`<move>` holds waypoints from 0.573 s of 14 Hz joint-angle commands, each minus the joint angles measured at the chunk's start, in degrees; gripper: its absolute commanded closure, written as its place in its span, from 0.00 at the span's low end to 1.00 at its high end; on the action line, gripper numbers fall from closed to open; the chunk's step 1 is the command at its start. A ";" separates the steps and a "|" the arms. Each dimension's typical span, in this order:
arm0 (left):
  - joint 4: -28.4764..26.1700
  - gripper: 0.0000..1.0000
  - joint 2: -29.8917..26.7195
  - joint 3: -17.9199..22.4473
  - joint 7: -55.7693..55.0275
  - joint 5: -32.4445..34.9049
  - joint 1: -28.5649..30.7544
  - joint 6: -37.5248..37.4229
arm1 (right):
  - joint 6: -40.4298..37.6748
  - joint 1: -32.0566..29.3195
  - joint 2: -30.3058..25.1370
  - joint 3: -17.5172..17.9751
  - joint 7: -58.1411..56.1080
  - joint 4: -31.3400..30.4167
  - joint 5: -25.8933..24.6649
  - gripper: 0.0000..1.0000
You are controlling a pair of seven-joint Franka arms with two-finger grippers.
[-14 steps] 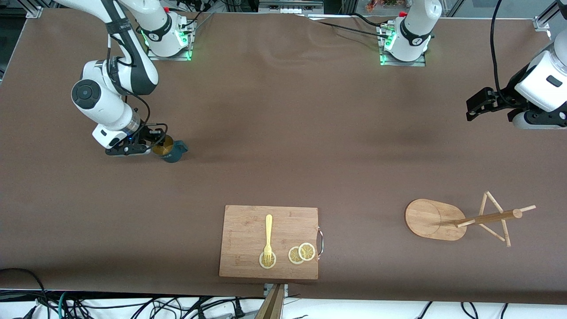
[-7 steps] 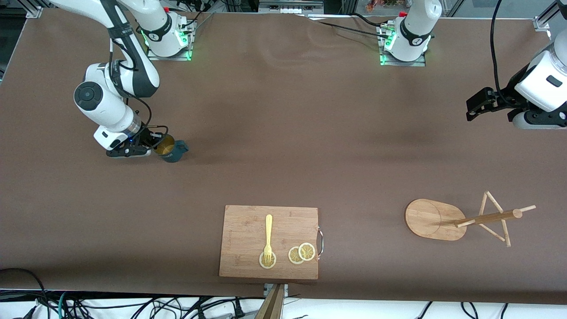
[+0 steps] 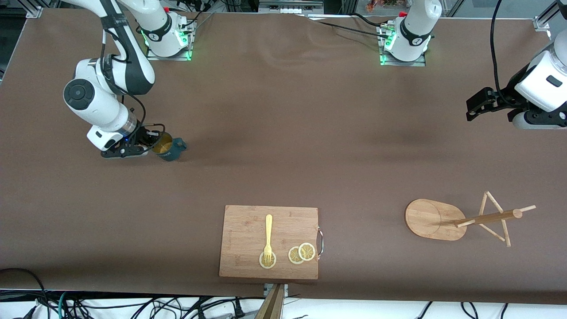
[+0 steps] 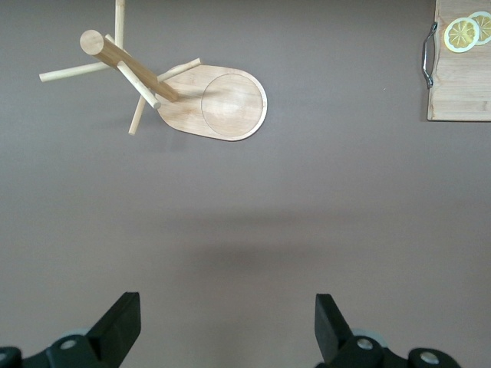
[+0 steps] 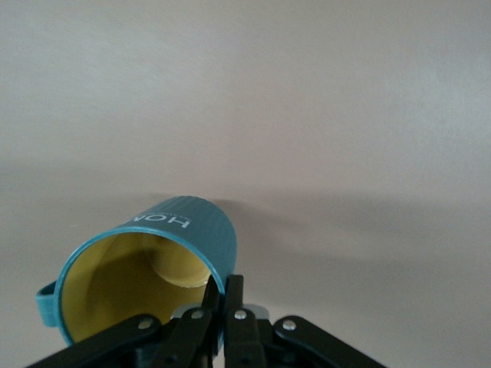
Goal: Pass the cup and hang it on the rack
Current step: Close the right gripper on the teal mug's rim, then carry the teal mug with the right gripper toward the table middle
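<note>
Contact made, and the grip is on: the right end effector (image 3: 148,144) has gone from half open a second ago to clamped tight on the rim of the cup (image 3: 170,149), one finger inside the yellow bowl and one on the ribbed teal wall, as the right wrist view shows with the cup (image 5: 153,268) hanging tilted from the fingertips (image 5: 232,295). In the front view the cup has shifted slightly and looks tipped, so I judge the lift is just beginning; it sits at the right arm's end of the counter (image 3: 283,133), well apart from the rack (image 3: 460,218) and farther from the front camera than it. The rack stands at the left arm's end, its oval base flat and its pegs free, no cup on it. The left end effector (image 3: 474,104) waits in the air over the counter near the rack with its fingers spread wide and nothing between them; the left wrist view looks down on the rack (image 4: 192,92). Between cup and rack, nearer the camera, lies a cutting board (image 3: 269,241) with a fork (image 3: 268,239) and lemon slices (image 3: 301,253). Pickup looks secured; handover and hanging remain.
</note>
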 commanded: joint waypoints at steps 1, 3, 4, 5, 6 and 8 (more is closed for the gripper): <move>1.25 0.00 0.37 -0.01 0.37 0.55 0.04 -0.90 | -12.91 1.77 1.16 3.33 6.38 11.15 -0.15 1.00; 1.25 0.00 0.37 -0.01 0.37 0.55 0.04 -0.90 | -17.60 7.90 4.14 3.61 11.75 18.19 -0.06 1.00; 1.25 0.00 0.37 -0.01 0.37 0.55 0.04 -0.90 | -18.31 11.15 6.07 3.52 15.43 21.18 0.12 1.00; 1.25 0.00 0.37 -0.01 0.37 0.55 0.04 -0.98 | -18.40 13.71 7.83 3.61 20.43 23.74 0.21 1.00; 1.25 0.00 0.37 -0.01 0.37 0.55 0.04 -0.90 | -18.32 16.87 10.02 3.61 26.05 26.63 0.38 1.00; 1.25 0.00 0.37 -0.01 0.46 0.55 0.04 -0.98 | -18.23 22.85 16.08 3.52 36.16 33.75 0.30 1.00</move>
